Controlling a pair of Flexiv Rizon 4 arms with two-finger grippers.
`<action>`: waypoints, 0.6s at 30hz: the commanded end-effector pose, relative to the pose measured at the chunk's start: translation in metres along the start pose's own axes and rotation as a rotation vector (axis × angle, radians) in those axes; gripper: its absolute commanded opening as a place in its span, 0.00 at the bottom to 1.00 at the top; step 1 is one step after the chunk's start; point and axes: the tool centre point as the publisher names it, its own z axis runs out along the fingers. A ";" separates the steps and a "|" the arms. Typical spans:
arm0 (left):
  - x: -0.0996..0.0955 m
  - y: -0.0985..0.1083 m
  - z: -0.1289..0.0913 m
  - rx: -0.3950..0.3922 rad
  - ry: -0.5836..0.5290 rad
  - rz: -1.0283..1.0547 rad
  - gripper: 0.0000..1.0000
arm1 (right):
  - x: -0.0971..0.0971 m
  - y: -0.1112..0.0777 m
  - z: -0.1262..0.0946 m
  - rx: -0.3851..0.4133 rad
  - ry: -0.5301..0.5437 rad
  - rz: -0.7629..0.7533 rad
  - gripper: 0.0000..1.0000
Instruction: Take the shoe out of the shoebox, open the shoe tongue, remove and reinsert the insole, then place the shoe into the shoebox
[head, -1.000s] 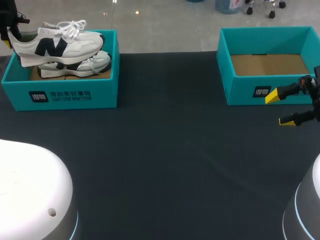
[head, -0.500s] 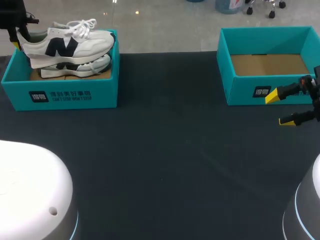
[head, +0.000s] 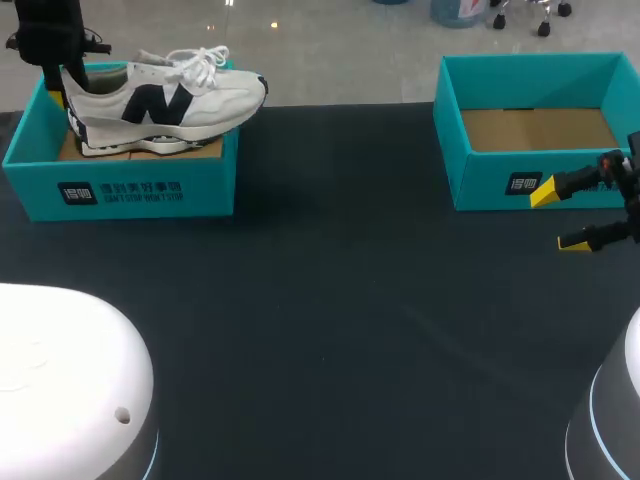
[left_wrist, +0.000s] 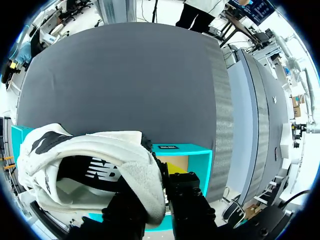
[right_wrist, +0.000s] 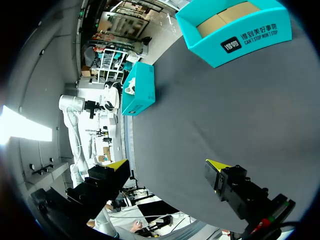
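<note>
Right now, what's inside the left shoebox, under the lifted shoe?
A second shoe lies on the brown cardboard floor of the shoebox. The lifted shoe covers most of it; only its lower side shows.

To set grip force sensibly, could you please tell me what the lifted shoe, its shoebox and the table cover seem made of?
The lifted shoe looks like matte white textile or suede panels, with woven laces and a fuzzy heel lining. The shoebox is likely cardboard: matte teal outside, bare brown floor. The table cover is apparently dark matte cloth, faintly creased.
</note>
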 end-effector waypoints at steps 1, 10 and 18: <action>-0.010 -0.022 -0.006 -0.076 0.004 0.022 0.00 | 0.000 0.000 0.000 0.000 -0.001 0.001 1.00; -0.047 -0.041 -0.007 -0.083 0.001 0.096 0.00 | 0.000 0.000 0.000 0.000 -0.001 0.001 1.00; -0.079 -0.061 -0.013 -0.097 -0.012 0.126 0.00 | 0.000 0.000 0.000 0.000 -0.001 0.001 1.00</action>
